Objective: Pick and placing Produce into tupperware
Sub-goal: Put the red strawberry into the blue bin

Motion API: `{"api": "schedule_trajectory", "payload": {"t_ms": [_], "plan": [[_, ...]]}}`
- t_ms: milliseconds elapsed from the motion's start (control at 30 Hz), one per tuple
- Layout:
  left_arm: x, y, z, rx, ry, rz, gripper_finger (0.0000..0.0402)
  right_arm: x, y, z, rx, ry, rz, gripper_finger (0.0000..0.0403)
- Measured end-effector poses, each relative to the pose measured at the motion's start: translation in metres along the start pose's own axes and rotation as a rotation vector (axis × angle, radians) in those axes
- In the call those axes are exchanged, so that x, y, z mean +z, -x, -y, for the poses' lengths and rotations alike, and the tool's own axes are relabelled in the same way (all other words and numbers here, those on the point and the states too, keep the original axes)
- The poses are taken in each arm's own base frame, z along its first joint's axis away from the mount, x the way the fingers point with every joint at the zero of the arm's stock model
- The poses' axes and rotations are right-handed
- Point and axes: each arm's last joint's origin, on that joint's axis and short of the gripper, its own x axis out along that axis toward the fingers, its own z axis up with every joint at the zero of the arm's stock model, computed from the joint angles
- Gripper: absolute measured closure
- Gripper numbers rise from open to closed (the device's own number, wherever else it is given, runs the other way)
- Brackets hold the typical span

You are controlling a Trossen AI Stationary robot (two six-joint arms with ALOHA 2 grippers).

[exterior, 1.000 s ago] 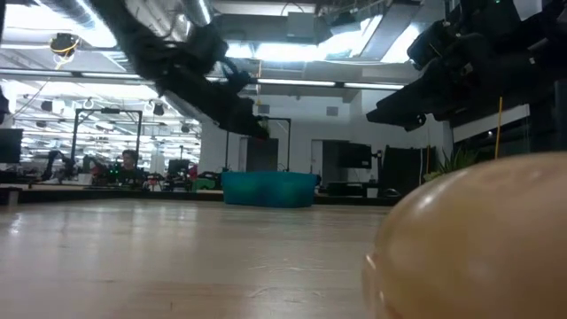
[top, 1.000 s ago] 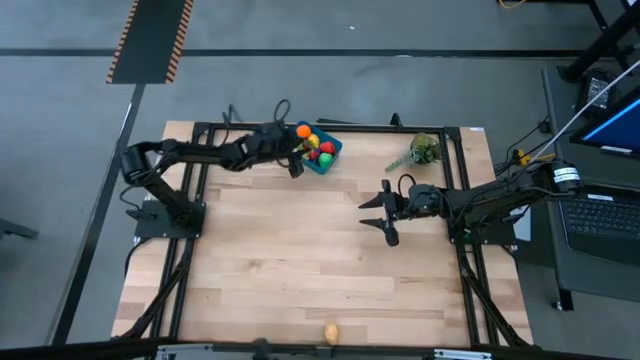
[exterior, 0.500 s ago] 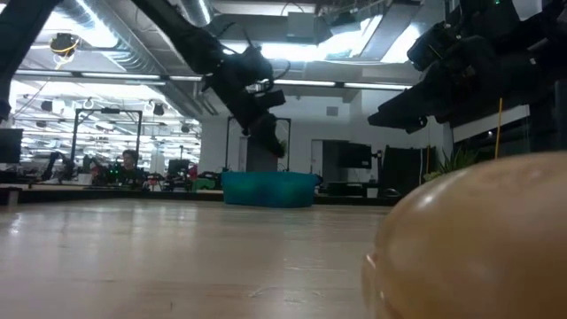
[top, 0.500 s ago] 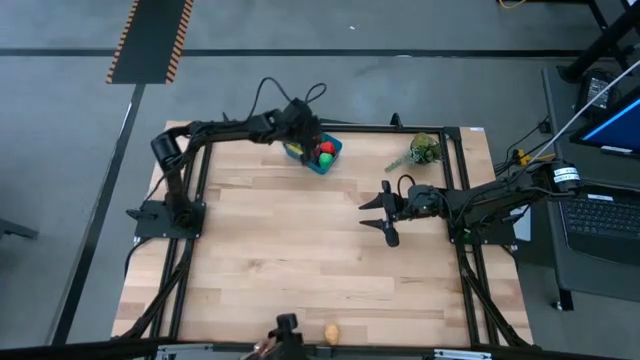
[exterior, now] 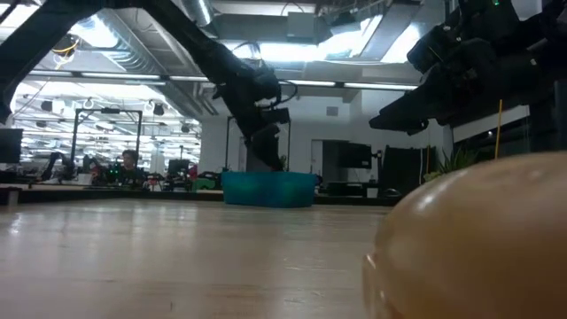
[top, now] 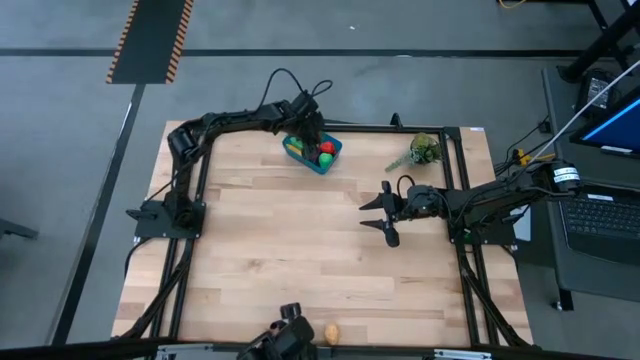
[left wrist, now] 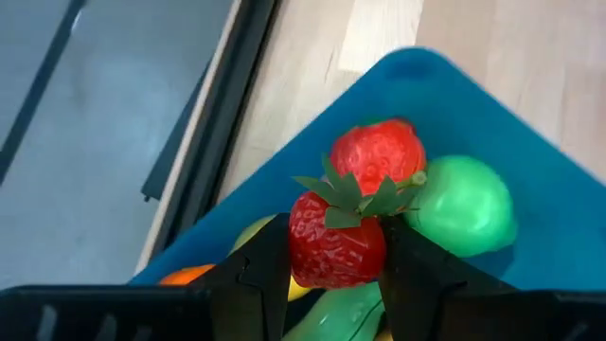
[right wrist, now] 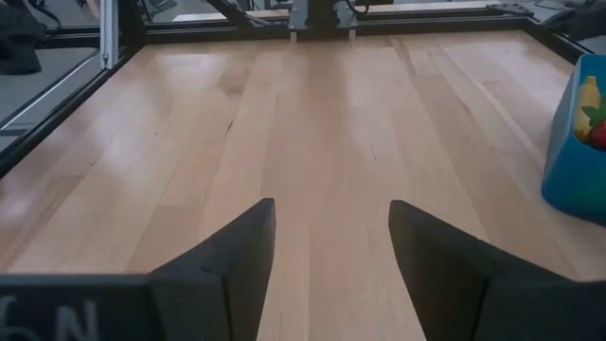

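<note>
**Red strawberry held over blue tupperware, one tan piece left at near edge**

Tan toy produce piece (top: pixel 331 332) sits alone at the near table edge, filling the low view's foreground (exterior: pixel 474 239); exact type cannot be told. It is well apart from everything else. Wood table (top: pixel 300 250) between it and the arms is bare.

Right gripper (top: pixel 385 212) hovers mid-table on the right side, fingers (right wrist: pixel 227 256) spread partway, holding nothing. Waiting arm.

Grey-green plant sprig (top: pixel 421 151) lies at the far right; not produce.

Left gripper (left wrist: pixel 333 270) is at the far edge, reaching down into the blue tupperware (top: pixel 314 153). Its fingers (left wrist: pixel 256 275) are closed narrowly on a red toy strawberry (left wrist: pixel 336 242), leaf cap facing outward. Below it in the container: a second strawberry (left wrist: pixel 379 152), a green round fruit (left wrist: pixel 462 206), a yellow piece (left wrist: pixel 251 232), an orange piece (left wrist: pixel 185 276) and a green long piece (left wrist: pixel 336 317).

Risks, judged:
- Container is already crowded; a released strawberry may roll off the pile and over the low wall.
- Fingers pushing lower could shove the light container along the table or toward the frame rail (left wrist: pixel 218 123).
- Remaining tan piece is at the opposite edge, a long reach; a nudge could send it off the table.
</note>
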Motion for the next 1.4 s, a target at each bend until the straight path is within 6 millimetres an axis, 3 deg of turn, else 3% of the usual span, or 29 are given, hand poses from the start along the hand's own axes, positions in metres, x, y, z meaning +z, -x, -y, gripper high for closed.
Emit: {"api": "schedule_trajectory", "payload": {"t_ms": [200, 767, 1167, 1400], "plan": [[-0.005, -0.012, 0.001, -0.03, 0.003, -0.02, 0.028, 0.0, 0.0, 0.0, 0.0, 0.001, 0.0, 0.0193], [-0.007, -0.011, -0.008, -0.055, 0.032, 0.012, 0.028, 0.0, 0.0, 0.0, 0.001, -0.003, 0.001, 0.0193], [-0.016, -0.032, -0.01, -0.078, 0.057, -0.003, 0.028, 0.0, 0.0, 0.0, 0.001, -0.003, 0.002, 0.0193], [-0.016, -0.034, -0.011, -0.071, 0.048, 0.005, 0.027, 0.0, 0.0, 0.0, 0.001, 0.0, 0.002, 0.0193]]}}
